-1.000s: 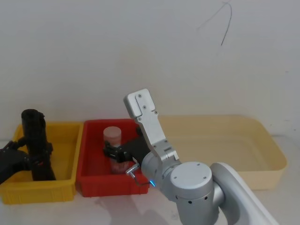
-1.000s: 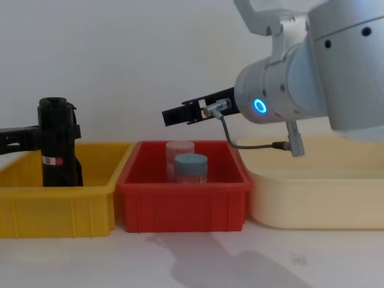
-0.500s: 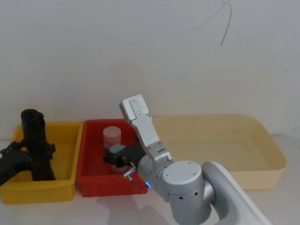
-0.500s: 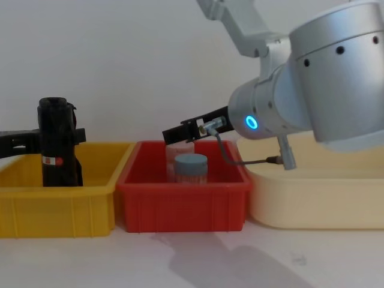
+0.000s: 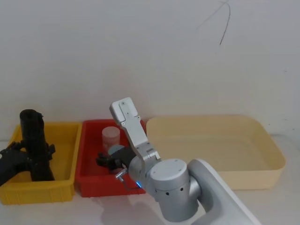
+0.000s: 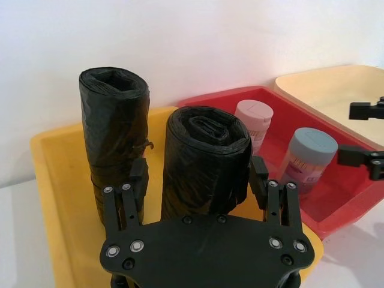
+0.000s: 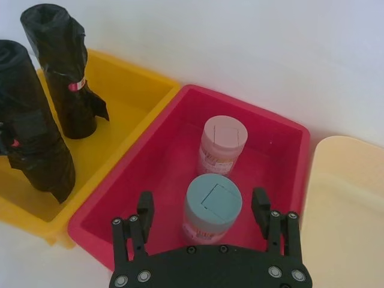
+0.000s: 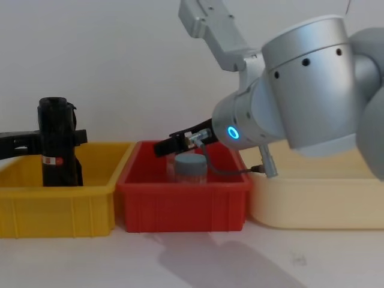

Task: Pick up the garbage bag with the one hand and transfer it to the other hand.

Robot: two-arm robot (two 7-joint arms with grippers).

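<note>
Two crinkly cylindrical garbage bags (image 6: 207, 162) in glossy yellow bin (image 6: 54, 180)

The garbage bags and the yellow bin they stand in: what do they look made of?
The garbage bags look like thin black plastic film rolled tight: coiled layers show at their top ends, and their sides are wrinkled and faintly shiny. The yellow bin is probably rigid moulded plastic, smooth with a slight sheen: its even colour, straight walls and thickened rim point to that.
</note>
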